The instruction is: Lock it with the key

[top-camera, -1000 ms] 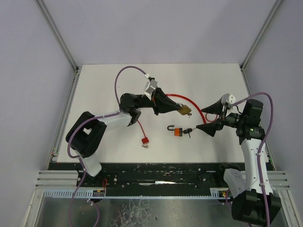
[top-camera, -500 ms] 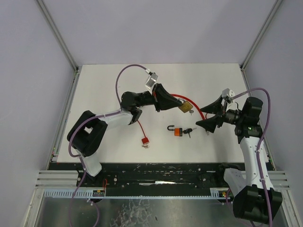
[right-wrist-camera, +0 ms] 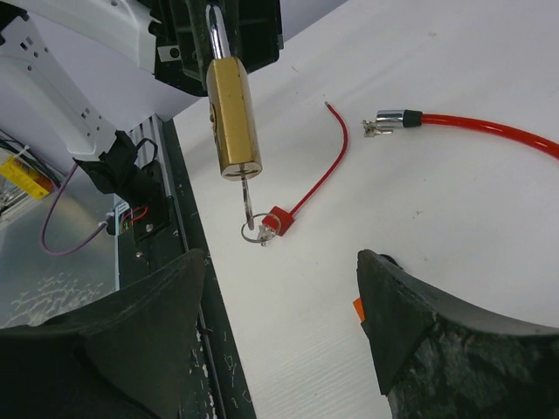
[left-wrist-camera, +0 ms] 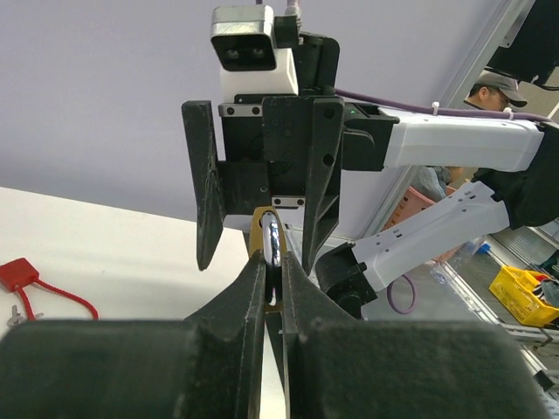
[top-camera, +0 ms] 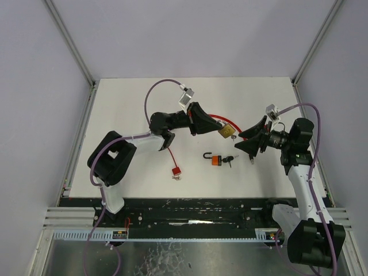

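My left gripper (top-camera: 210, 127) is shut on the steel shackle (left-wrist-camera: 272, 241) of a brass padlock (top-camera: 225, 130), which it holds off the table. The padlock (right-wrist-camera: 232, 113) hangs body-down in the right wrist view. A key (right-wrist-camera: 247, 201) sticks out of its underside, with a ring (right-wrist-camera: 258, 230) on it. My right gripper (top-camera: 245, 141) faces the padlock from the right, a short way off. Its jaws (right-wrist-camera: 279, 262) are open with nothing between them, and they stand short of the key.
An orange padlock (top-camera: 215, 160) with an open shackle and dark keys lies on the white table (top-camera: 132, 103) below the brass one. A small red cable lock (top-camera: 176, 171) lies to the left. A red cable (top-camera: 221, 119) with a metal end (right-wrist-camera: 393, 118) runs behind the padlock.
My right gripper has moved left and up toward the brass padlock, and its jaws have narrowed somewhat. The left arm has carried the padlock slightly right.
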Robot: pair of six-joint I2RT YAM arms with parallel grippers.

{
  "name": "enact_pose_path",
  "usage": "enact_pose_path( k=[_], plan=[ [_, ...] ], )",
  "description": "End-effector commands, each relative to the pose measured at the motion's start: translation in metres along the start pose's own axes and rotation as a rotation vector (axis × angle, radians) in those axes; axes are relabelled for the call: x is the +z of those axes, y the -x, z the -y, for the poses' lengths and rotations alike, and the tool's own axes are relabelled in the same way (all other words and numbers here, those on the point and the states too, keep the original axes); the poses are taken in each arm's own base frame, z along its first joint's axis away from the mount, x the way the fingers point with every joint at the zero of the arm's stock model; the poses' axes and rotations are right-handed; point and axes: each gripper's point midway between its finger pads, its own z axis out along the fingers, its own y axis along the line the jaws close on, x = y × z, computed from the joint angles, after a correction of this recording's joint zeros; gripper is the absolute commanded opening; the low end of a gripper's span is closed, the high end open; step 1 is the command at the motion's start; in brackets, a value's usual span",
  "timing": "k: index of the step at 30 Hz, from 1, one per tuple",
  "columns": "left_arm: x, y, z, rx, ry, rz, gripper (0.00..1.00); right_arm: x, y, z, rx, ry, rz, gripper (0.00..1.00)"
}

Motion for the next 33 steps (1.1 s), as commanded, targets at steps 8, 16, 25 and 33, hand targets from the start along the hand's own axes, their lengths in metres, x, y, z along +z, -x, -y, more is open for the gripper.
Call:
enact_pose_path(
  k=[8, 16, 25, 33],
  plan=[
    [0.009, 0.028, 0.028, 0.102, -0.098, 0.052, 0.00, 0.006, 0.017, -0.009, -0.027, 0.018, 0.059, 0.69],
    [0.010, 0.026, 0.025, 0.099, -0.097, 0.052, 0.00, 0.008, 0.015, -0.021, -0.057, 0.069, 0.063, 0.56],
    [0.011, 0.024, 0.022, 0.095, -0.095, 0.051, 0.00, 0.009, 0.016, -0.024, -0.072, 0.084, 0.063, 0.48],
    [0.012, 0.022, 0.021, 0.092, -0.098, 0.046, 0.00, 0.009, 0.021, -0.026, -0.092, 0.088, 0.075, 0.51]
  ],
)
